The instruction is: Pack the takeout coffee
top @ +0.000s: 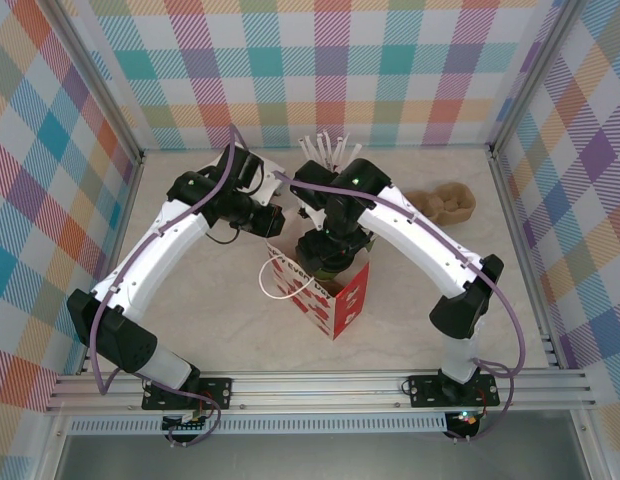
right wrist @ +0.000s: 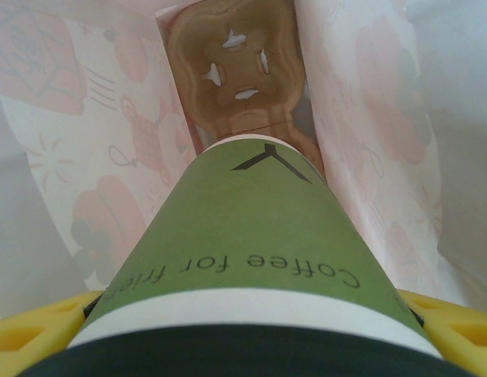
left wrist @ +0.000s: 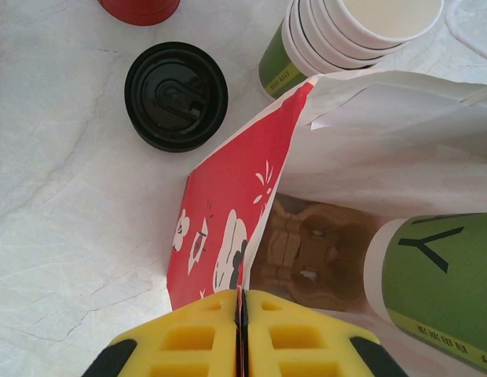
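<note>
My right gripper (right wrist: 242, 314) is spread wide around the takeout coffee cup (right wrist: 251, 236) and gripping it, one yellow finger (right wrist: 27, 338) on each side near the lid end. Cup: green wall, black Y mark near the base, "Coffee for frien…" lettering, white band, then the black lid (right wrist: 243, 363) closest to my wrist camera. It sits inside the bag (left wrist: 228, 196), base aimed at the brown pulp carrier (right wrist: 236, 71) on the bag floor. I can't tell whether the base touches the carrier.

My left gripper (left wrist: 242, 302) is pressed together on the bag's red rim, with the paper edge pinched between the pads.

View differences:
- **Right wrist:** the cup's print, the carrier's cut-outs and the bag walls on both sides.
- **Left wrist:** the bag's red face with white flowers, and a loose black lid (left wrist: 176, 96) flat on the table (left wrist: 63, 236). A stack of cups (left wrist: 353, 35) with white insides is just behind the bag, and a red cup (left wrist: 139, 8) is at the frame edge.
- **Top view:** both arms meet over the bag mid-table. White sticks (top: 325, 150) stand behind it, and a second carrier (top: 445, 203) lies well apart to the right.
</note>
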Robot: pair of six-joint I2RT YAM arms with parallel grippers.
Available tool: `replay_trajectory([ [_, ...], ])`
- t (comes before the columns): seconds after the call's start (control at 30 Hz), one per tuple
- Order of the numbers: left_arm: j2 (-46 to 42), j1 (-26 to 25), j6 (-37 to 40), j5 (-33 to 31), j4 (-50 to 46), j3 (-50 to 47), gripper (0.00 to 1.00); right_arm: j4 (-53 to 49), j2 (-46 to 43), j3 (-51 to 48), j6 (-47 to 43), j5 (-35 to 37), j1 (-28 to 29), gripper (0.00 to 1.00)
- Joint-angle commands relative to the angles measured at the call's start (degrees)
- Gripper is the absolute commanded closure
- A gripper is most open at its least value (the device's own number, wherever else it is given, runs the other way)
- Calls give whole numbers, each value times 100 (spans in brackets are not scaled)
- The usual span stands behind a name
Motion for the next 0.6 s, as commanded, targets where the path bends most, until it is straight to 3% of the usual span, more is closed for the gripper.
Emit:
replay_trajectory([
  [0.0, -55, -43, 75, 75, 7, -84, 89, -999, -137, -90, -128, -89, -33, 33],
  [0.57, -30, -43, 56, 99, 18, -49, 89, -1001, 134, -366, -542, -175, 59, 33],
])
